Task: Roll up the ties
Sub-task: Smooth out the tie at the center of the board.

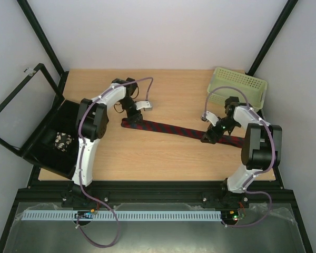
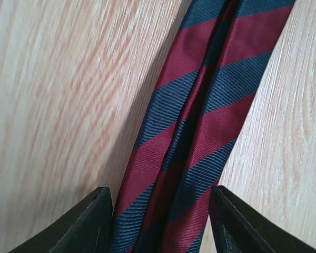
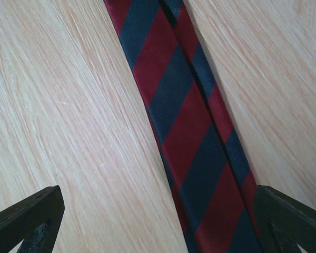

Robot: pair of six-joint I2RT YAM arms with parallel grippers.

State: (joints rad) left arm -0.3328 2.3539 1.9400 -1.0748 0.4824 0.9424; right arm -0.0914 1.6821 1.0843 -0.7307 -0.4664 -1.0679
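One dark red tie (image 1: 168, 128) with navy diagonal stripes lies flat and stretched out across the middle of the wooden table. My left gripper (image 1: 130, 120) is down on its left end. In the left wrist view its jaws (image 2: 159, 191) stand partly closed, one on each side of the tie (image 2: 200, 121), with a sliver of wood showing by the right finger (image 2: 237, 226). My right gripper (image 1: 209, 136) sits low over the tie's right part. In the right wrist view it (image 3: 158, 191) is wide open, and the tie (image 3: 184, 121) runs between the fingers, close to the right finger (image 3: 289, 216).
A pale green perforated basket (image 1: 239, 84) stands at the back right corner. A black box (image 1: 55, 139) with a small object inside sits over the table's left edge, with a black frame above it. Bare wood (image 1: 163, 95) lies behind and in front of the tie.
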